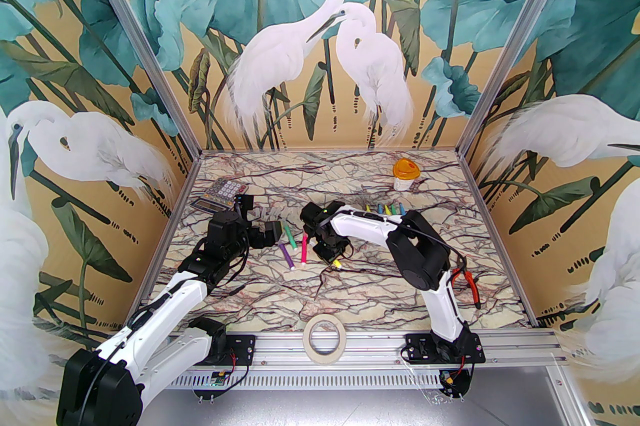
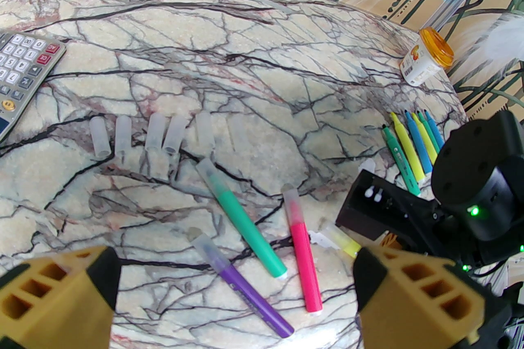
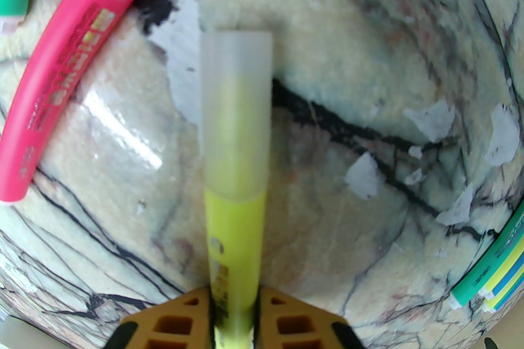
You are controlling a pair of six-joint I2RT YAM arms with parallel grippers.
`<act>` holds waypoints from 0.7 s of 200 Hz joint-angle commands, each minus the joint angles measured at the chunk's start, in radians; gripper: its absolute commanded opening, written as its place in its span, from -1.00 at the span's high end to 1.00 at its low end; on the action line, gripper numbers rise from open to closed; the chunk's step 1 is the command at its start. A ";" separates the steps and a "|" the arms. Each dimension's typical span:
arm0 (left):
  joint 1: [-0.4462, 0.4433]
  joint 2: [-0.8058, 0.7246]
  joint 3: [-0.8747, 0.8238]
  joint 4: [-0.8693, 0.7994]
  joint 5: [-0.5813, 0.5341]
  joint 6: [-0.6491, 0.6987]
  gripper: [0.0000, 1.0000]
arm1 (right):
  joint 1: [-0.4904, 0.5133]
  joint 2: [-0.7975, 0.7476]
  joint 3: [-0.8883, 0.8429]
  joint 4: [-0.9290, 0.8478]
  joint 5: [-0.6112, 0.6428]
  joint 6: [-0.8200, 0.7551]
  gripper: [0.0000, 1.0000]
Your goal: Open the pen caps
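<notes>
The right pincer (image 3: 233, 310) is clenched on the body of a yellow pen (image 3: 235, 224). Its clear cap (image 3: 236, 101) is still seated and points away over the desk (image 3: 368, 52). The left pincer (image 2: 235, 282) hangs released, jaws wide, above three capped pens (image 2: 303, 253) (green, pink, purple), with loose caps (image 2: 123, 134) lined up beyond. The risk, as I judge it, is that only friction holds the pen lengthwise. A pull on the slick cap could drag the whole pen out, or the left pincer could bite body instead of cap.
</notes>
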 commanded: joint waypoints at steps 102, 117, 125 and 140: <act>0.007 0.022 0.016 0.055 0.219 -0.022 -0.96 | -0.146 -0.304 -0.303 0.426 -0.240 0.088 1.00; 0.007 0.044 0.022 0.081 0.263 -0.041 -0.95 | -0.151 -0.360 -0.354 0.494 -0.264 0.082 1.00; 0.008 0.058 0.024 0.101 0.292 -0.052 -0.94 | -0.151 -0.390 -0.380 0.532 -0.278 0.077 1.00; 0.008 0.088 0.031 0.146 0.351 -0.078 -0.93 | -0.151 -0.443 -0.428 0.590 -0.295 0.069 1.00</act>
